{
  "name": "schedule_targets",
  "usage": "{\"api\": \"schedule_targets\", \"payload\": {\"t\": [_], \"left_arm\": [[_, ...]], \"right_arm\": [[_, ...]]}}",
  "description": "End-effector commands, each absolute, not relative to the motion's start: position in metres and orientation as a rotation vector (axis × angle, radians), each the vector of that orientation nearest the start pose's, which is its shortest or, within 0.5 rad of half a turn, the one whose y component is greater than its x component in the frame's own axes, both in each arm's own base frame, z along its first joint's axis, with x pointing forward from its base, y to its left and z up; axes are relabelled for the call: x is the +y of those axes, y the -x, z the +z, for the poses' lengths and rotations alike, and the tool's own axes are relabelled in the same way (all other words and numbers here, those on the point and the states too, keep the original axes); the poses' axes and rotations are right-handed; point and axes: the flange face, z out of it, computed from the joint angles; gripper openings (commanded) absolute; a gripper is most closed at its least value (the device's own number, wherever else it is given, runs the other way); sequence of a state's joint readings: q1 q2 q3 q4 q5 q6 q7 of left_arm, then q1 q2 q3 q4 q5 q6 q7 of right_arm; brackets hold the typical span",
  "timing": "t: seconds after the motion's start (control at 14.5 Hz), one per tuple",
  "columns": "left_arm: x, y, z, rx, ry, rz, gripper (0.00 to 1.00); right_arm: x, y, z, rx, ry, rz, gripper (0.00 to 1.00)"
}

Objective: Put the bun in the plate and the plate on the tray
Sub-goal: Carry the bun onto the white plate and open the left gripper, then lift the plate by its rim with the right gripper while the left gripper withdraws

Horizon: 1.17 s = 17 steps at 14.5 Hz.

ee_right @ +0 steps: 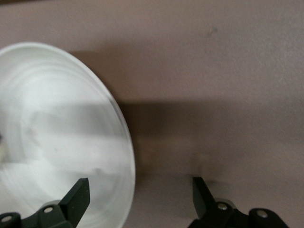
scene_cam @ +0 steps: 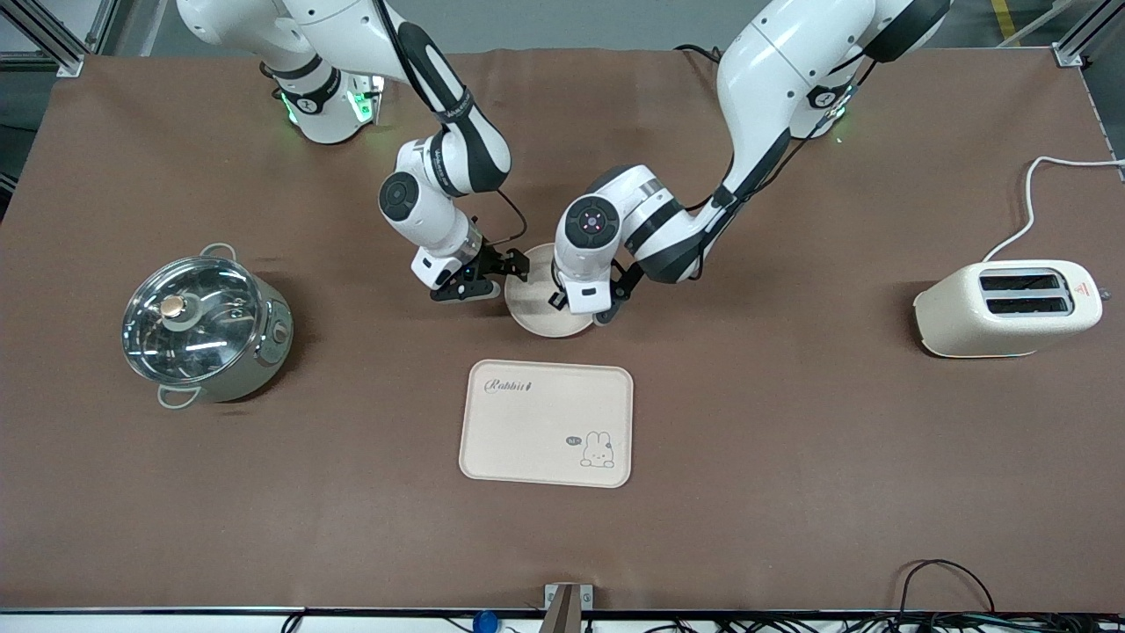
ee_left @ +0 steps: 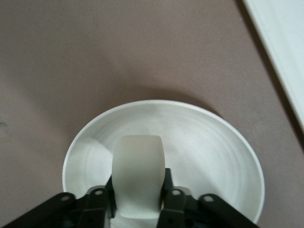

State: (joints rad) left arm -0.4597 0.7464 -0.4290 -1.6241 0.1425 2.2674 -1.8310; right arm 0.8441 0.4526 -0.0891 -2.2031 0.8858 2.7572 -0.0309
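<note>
The round cream plate (scene_cam: pixel 540 322) lies on the brown table, farther from the front camera than the tray (scene_cam: pixel 545 422) with "Rabbit" lettering. My left gripper (scene_cam: pixel 582 309) is low over the plate. In the left wrist view the left gripper (ee_left: pixel 138 195) is shut on the cream-white bun (ee_left: pixel 138 173), which hangs over the inside of the plate (ee_left: pixel 209 142); a tray edge (ee_left: pixel 285 47) shows too. The bun is hidden in the front view. My right gripper (scene_cam: pixel 517 267) is open at the plate's rim toward the right arm's end. In the right wrist view the right gripper (ee_right: pixel 140 195) straddles the rim of the plate (ee_right: pixel 57 118).
A steel pot with a glass lid (scene_cam: pixel 202 321) stands toward the right arm's end of the table. A cream two-slot toaster (scene_cam: pixel 1011 308) with a white cable stands toward the left arm's end. Both arms crowd over the plate.
</note>
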Motion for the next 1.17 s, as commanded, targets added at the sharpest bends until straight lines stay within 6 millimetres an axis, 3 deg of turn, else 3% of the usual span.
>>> {"api": "schedule_targets", "payload": {"t": [0.0, 0.14, 0.28, 0.41, 0.48, 0.62, 0.76, 0.9, 1.1], "left_arm": [[-0.512, -0.464, 0.213, -1.427, 2.808, 0.278, 0.65], [-0.516, -0.473, 0.232, -1.456, 2.828, 0.259, 1.00], [-0.512, -0.488, 0.259, -1.469, 2.829, 0.234, 1.00], [-0.504, -0.505, 0.302, -1.438, 2.816, 0.181, 1.00], [-0.491, -0.520, 0.334, -1.392, 2.824, 0.156, 1.00], [-0.441, -0.557, 0.380, -1.295, 2.849, 0.148, 1.00], [-0.394, -0.580, 0.427, -1.158, 2.920, 0.100, 1.00], [-0.340, -0.598, 0.472, -1.056, 2.970, 0.032, 1.00], [-0.259, -0.610, 0.531, -0.824, 3.021, -0.034, 1.00]], "right_arm": [[0.359, -0.431, 0.172, 0.044, 2.778, 0.023, 0.68], [0.360, -0.432, 0.173, 0.033, 2.776, 0.018, 0.52], [0.358, -0.433, 0.172, 0.032, 2.778, 0.019, 0.44], [0.356, -0.434, 0.172, 0.037, 2.779, 0.019, 0.22], [0.359, -0.432, 0.172, 0.035, 2.778, 0.021, 0.00], [0.355, -0.430, 0.170, 0.020, 2.783, 0.027, 0.00], [0.356, -0.428, 0.179, -0.028, 2.759, 0.070, 0.00], [0.351, -0.446, 0.217, 0.004, 2.692, 0.081, 0.00], [0.344, -0.489, 0.255, 0.032, 2.622, 0.027, 0.00]]}}
